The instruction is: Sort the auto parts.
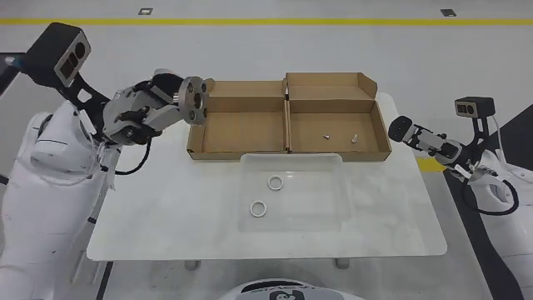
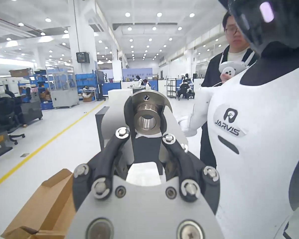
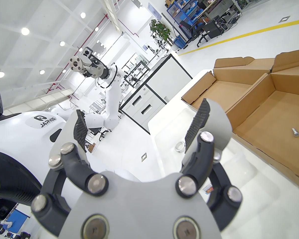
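Steel hub (image 2: 145,123) in left end effector (image 2: 146,115)

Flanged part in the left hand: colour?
Metallic silver-grey flanged part, best in left wrist view.

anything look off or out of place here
Nothing stands out. Two white rings lie flat in the clear tray, two bolts sit in the right box, and the left end effector holds a metal flange.

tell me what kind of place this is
Probably a factory or robotics workshop hall: a yellow floor line crosses the pale floor, blue storage racks hold bins, and the left pincer grips a metal flange.
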Motion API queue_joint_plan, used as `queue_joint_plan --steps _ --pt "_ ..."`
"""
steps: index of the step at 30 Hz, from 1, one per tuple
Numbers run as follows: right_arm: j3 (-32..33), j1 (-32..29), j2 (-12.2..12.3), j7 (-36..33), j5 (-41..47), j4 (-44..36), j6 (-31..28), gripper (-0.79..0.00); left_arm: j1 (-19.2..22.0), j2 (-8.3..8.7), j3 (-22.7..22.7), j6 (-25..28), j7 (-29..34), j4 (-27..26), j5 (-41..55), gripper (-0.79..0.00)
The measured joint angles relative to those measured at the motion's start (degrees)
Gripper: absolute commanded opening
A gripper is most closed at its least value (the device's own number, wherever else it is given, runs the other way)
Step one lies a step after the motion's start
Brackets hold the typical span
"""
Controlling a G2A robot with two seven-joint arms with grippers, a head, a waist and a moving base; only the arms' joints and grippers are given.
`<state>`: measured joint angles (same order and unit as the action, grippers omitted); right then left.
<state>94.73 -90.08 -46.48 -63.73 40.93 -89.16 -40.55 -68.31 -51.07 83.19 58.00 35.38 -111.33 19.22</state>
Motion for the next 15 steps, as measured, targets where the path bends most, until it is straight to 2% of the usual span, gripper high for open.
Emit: queue_joint_plan --steps 7,15 --pt "0.0 0.0 0.0 0.0 0.0 0.0 0.0 0.0 -2.22 -0.4 3.77 0.0 4.4 -2.4 8.79 -0.785" --pt "0.0 0.0 0.0 0.0 0.0 0.0 0.0 0.0 -2.26 -0.41 3.8 0.0 4.41 -2.37 8.87 -0.785"
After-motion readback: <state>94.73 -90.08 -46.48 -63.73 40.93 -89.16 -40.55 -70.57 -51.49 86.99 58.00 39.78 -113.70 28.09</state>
